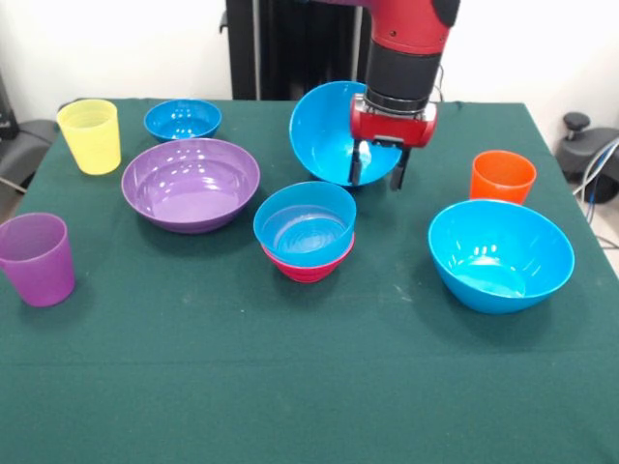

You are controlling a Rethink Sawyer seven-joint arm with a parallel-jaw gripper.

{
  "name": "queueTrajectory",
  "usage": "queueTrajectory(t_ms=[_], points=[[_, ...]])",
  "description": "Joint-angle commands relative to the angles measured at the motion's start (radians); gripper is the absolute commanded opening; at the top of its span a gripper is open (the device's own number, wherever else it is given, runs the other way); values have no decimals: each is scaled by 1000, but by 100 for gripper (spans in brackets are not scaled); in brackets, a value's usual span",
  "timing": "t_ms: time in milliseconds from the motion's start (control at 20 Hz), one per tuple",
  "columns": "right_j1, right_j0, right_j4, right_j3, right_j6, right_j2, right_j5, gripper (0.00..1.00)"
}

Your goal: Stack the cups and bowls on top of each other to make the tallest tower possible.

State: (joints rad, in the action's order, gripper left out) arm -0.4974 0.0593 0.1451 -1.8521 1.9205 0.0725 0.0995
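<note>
Purple translucent plastic cup [37, 258]: far left edge, upright, mouth up, on the green-clothed desk [309, 387].

Yellow translucent plastic cup [90, 135]: upper left, upright, mouth up.

Small blue glossy plastic bowl [182, 119]: upper left, just right of the yellow cup, mouth up.

Wide shallow purple plastic bowl [191, 183]: left of centre, mouth up, below the small blue one and apart from it.

Medium blue plastic bowl [305, 221]: centre, mouth up, nested in a small magenta plastic bowl [308, 266]; only the magenta rim and lower wall show beneath it. This pair is the stack so far, its axis vertical.

Tilted blue plastic bowl [324, 130]: above centre, tipped on edge with its mouth facing the viewer and slightly right. The red and black claw [377, 166] comes down over its right rim, one finger [356, 164] in front of the bowl's inside, the other off to the right; the claw is wide open about that rim, not gripping it. It hangs just above and right of the stack.

Orange opaque plastic cup [502, 177]: right, upright.

Large blue plastic bowl [500, 254]: lower right, mouth tilted towards the viewer, just below the orange cup.
</note>
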Motion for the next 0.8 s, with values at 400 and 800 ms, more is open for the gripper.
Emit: queueTrajectory(t_ms=[400,800], points=[[-102,-1,12,-47,81,-54,96,100],[-183,-13,0,-121,104,-54,126,100]])
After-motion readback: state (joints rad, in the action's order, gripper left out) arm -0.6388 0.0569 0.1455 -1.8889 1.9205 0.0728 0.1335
